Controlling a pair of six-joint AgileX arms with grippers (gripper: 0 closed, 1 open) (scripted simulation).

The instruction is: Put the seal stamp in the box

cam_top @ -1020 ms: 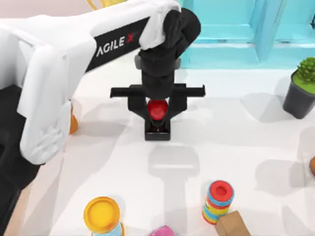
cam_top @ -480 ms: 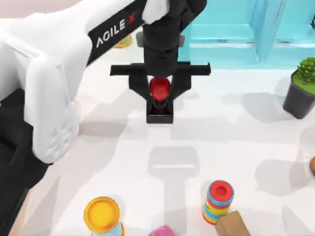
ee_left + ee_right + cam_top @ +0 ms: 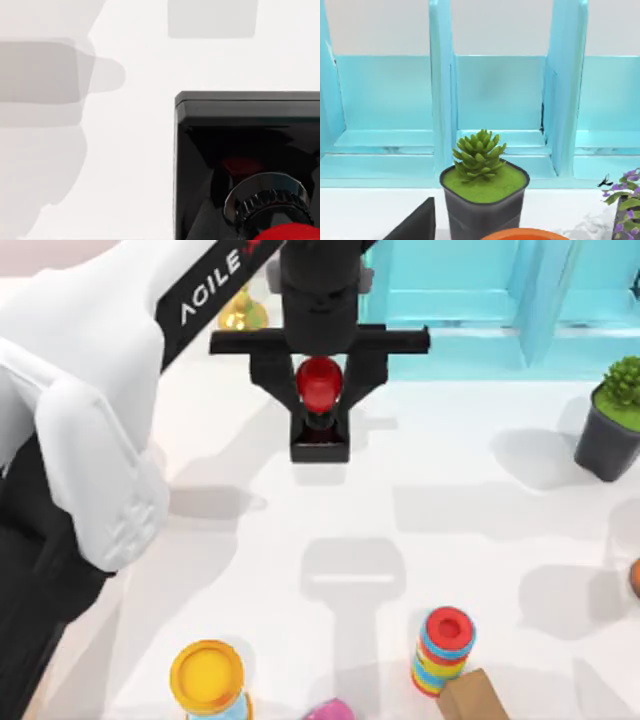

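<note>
Left arm [image 3: 90,440] fills the left half of the top view and reaches to upper centre; right arm is idle off the right side, its wrist camera facing the cyan shelf unit [image 3: 495,100] and the potted succulent [image 3: 481,192]. Surface [image 3: 480,520] is mostly bare white mid-frame, with the shelf unit along the upper right edge. The left tool [image 3: 319,390] sits at upper centre, clenched on the seal stamp [image 3: 319,410]: red knob between the fingers, black base hanging below, its shadow offset lower on the surface, so I judge it's airborne. Box: can't locate it in these views, so the drop target is unconfirmed. Risks: the grip is on a glossy rounded knob, so a fast swing or wrist roll could let the stamp pivot or slip out. The carry is close to the shelf front and a small gold object [image 3: 243,312] at upper left, so a wide sweep could clip either. Releasing too high could make the stamp bounce or tip on landing. The ring stack [image 3: 443,650] and yellow-lidded tub [image 3: 207,677] at lower frame are well clear.
</note>
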